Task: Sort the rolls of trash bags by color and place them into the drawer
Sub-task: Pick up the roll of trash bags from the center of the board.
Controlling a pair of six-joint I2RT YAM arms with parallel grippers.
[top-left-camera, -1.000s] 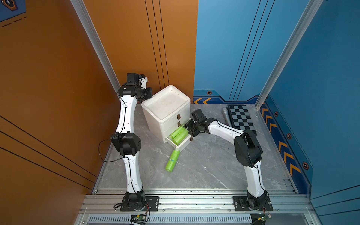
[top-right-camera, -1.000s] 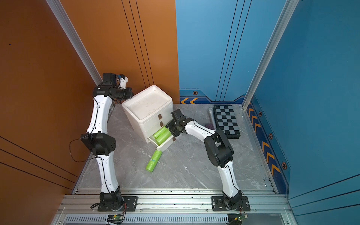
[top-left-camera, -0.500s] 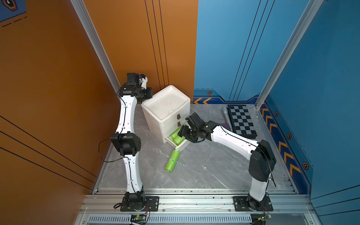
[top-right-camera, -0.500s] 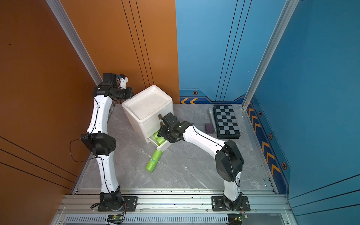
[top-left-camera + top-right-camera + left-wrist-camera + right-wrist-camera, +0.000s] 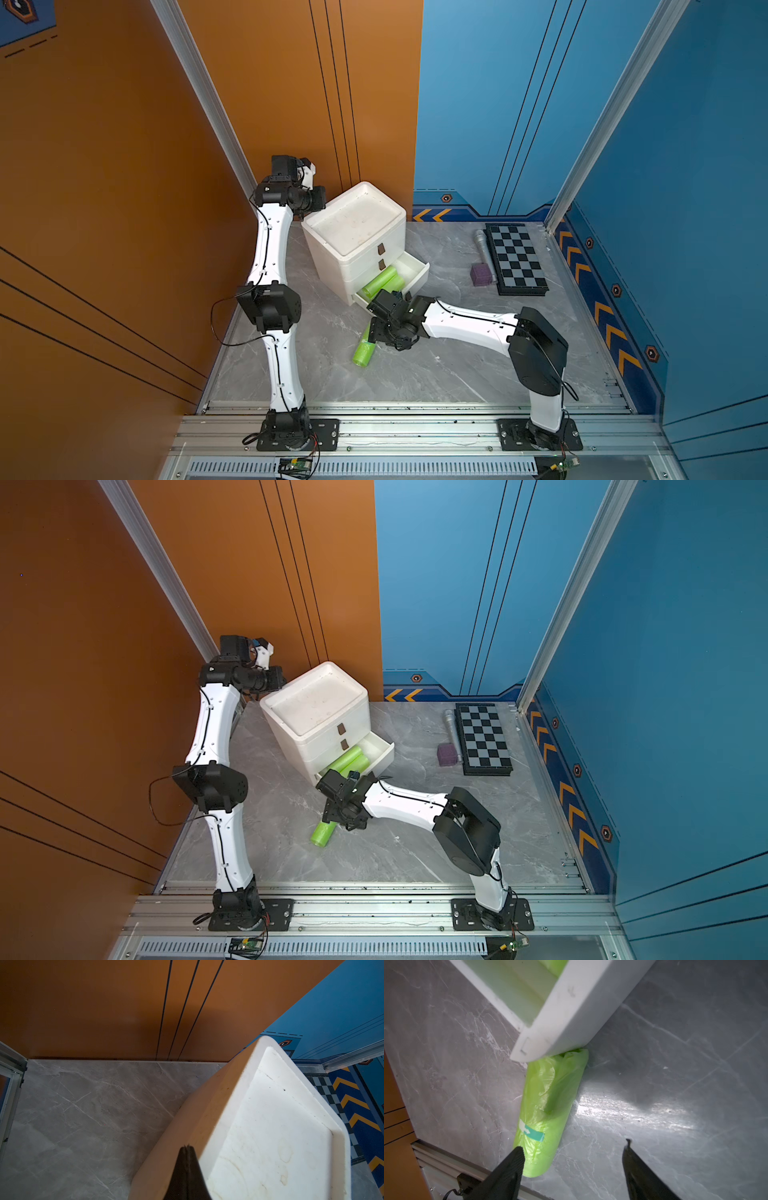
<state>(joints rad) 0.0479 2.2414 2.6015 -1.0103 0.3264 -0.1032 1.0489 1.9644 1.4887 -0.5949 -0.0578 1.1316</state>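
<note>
Grey marble tabletop, orange wall on the left and behind, blue wall on the right. White drawer unit stands at the back left, its bottom drawer pulled out, the upper two shut. Two lime green rolls lie side by side in the open drawer. A third green roll lies flat on the table just in front of it; in the right wrist view its far end is hidden behind the drawer's front corner, and a teal label shows near the other end. Right gripper hangs low over that roll, jaws spread wide, nothing pinched; can't tell if one finger touches the film. Left gripper is pressed together and empty, up at the unit's rear top edge. Grey microphone, purple cube and checkerboard sit together at the back right, well apart from the drawer
</note>
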